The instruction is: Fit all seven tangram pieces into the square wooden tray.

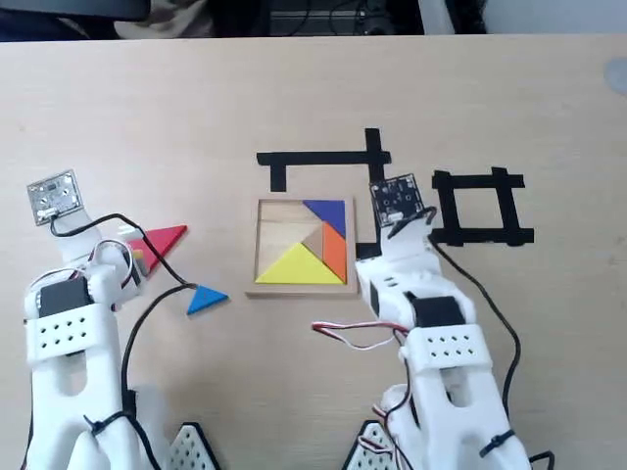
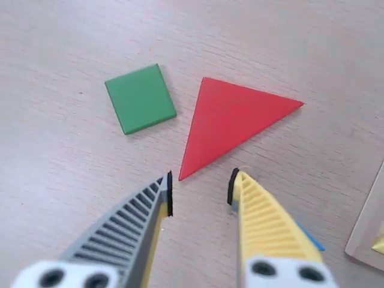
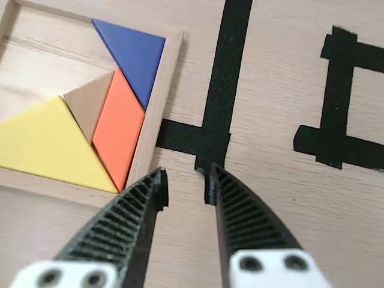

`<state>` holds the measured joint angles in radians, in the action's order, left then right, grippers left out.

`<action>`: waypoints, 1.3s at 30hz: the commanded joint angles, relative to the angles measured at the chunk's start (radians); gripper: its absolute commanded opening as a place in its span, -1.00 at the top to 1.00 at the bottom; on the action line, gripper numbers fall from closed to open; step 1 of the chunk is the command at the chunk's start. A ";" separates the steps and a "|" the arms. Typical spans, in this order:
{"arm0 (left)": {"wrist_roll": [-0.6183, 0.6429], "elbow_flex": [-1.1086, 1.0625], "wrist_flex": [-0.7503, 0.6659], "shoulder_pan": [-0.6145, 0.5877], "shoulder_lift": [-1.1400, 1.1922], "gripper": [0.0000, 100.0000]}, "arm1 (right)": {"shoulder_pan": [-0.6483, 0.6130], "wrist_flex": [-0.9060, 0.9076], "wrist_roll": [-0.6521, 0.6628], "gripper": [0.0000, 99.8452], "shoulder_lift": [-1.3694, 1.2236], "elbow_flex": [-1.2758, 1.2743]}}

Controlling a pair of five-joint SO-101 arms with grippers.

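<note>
Here the left gripper (image 2: 200, 192) hangs parted and empty at a corner of the red triangle (image 2: 231, 123); the right gripper (image 3: 186, 186), narrowly parted, hovers beside the wooden tray (image 3: 159, 99).

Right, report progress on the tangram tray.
Done: four pieces sit in the tray: yellow triangle, dark blue triangle, orange piece, tan triangle. In hand: nothing gripped; the left gripper is open at a corner of the red triangle, the right gripper open beside the tray. To do: red triangle, green square and light blue triangle lie on the table.
</note>
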<state>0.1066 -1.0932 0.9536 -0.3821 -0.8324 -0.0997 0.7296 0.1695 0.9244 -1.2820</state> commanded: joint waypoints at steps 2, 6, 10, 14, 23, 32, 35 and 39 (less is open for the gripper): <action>0.014 -0.033 -0.068 -0.018 -0.008 0.63 | -0.015 0.298 -0.012 0.70 0.021 0.328; 0.008 -0.073 -0.110 -0.019 -0.011 0.63 | -0.094 0.420 -0.021 0.48 0.021 0.447; 0.008 -0.071 -0.107 -0.019 -0.008 0.63 | -0.166 0.436 -0.011 0.55 0.021 0.456; 0.006 -0.071 -0.110 -0.039 -0.012 0.63 | -0.173 0.410 0.023 0.87 0.021 0.460; 0.006 -0.070 -0.112 -0.053 -0.009 0.63 | -0.147 0.377 -0.002 0.79 0.019 0.455; -0.003 -0.019 -0.061 -0.179 -0.014 0.62 | -0.138 0.256 -0.003 0.69 0.015 0.364; -0.086 0.077 0.038 -0.272 -0.006 0.62 | -0.152 0.137 -0.002 0.64 0.015 0.302; -0.144 0.136 0.081 -0.331 -0.006 0.62 | -0.238 0.094 -0.002 0.64 0.013 0.254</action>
<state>0.0115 -1.0365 1.0134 -0.6705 -0.8324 -0.2777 0.8646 0.1788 0.9260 -1.0226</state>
